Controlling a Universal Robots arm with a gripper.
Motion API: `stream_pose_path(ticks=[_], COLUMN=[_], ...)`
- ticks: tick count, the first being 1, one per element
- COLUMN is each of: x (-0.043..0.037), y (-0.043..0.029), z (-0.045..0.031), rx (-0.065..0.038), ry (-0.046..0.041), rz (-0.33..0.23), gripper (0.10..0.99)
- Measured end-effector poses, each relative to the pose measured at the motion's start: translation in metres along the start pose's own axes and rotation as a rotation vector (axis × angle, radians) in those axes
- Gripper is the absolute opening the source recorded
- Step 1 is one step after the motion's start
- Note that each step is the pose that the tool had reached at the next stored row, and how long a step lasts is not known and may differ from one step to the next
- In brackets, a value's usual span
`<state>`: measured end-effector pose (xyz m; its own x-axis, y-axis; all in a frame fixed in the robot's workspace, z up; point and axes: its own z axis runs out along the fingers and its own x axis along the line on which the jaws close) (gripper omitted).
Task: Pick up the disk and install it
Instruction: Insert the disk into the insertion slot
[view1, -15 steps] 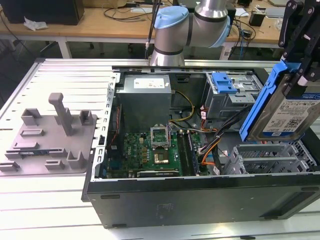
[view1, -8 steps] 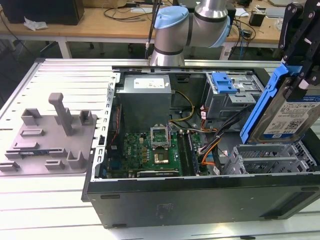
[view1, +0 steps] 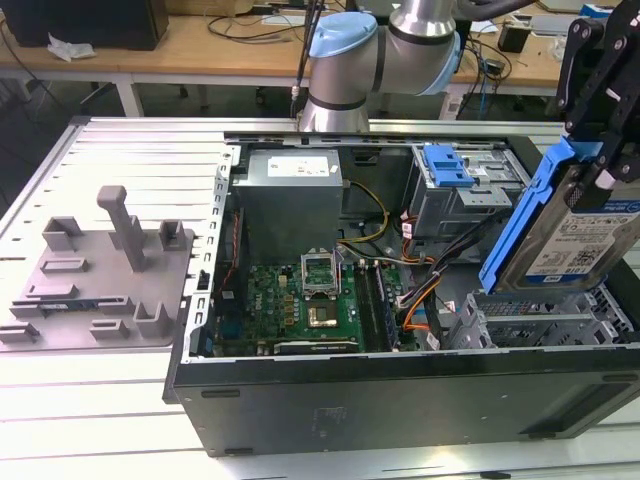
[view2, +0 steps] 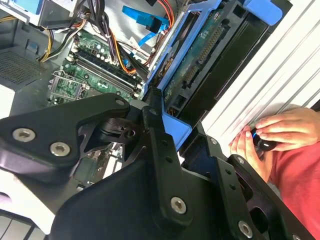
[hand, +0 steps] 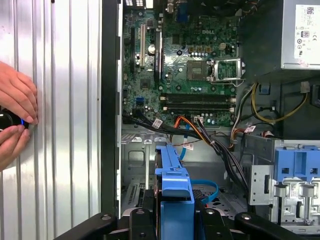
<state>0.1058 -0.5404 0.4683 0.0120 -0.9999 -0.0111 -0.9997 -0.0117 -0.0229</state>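
Note:
The disk (view1: 572, 235), a silver drive with a white-and-blue label in a bright blue carrier frame, hangs tilted on edge over the open computer case (view1: 400, 395) at the exterior view's right. My gripper (view1: 603, 172) is shut on its upper end. Below it lies the grey metal drive cage (view1: 545, 318). In the first wrist view the disk's blue frame (hand: 175, 187) runs out from between my fingers (hand: 142, 217) toward the cage floor. The second wrist view shows the disk's (view2: 200, 60) connector edge past a black finger (view2: 161, 150).
Inside the case are a green motherboard (view1: 310, 300), a grey power supply box (view1: 290, 190) and a second drive bay with a blue latch (view1: 448, 165). A grey fixture (view1: 100, 270) sits outside the case. A person's hands (hand: 15, 120) hold a small black knob beside the case.

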Motion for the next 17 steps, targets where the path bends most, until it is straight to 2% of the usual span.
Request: stream_pose_path(ticks=[17], x=[0.0015], y=[-0.0007], z=[0.0071], rx=[0.000], ry=[-0.0001], rz=[-0.002], gripper=[0.365])
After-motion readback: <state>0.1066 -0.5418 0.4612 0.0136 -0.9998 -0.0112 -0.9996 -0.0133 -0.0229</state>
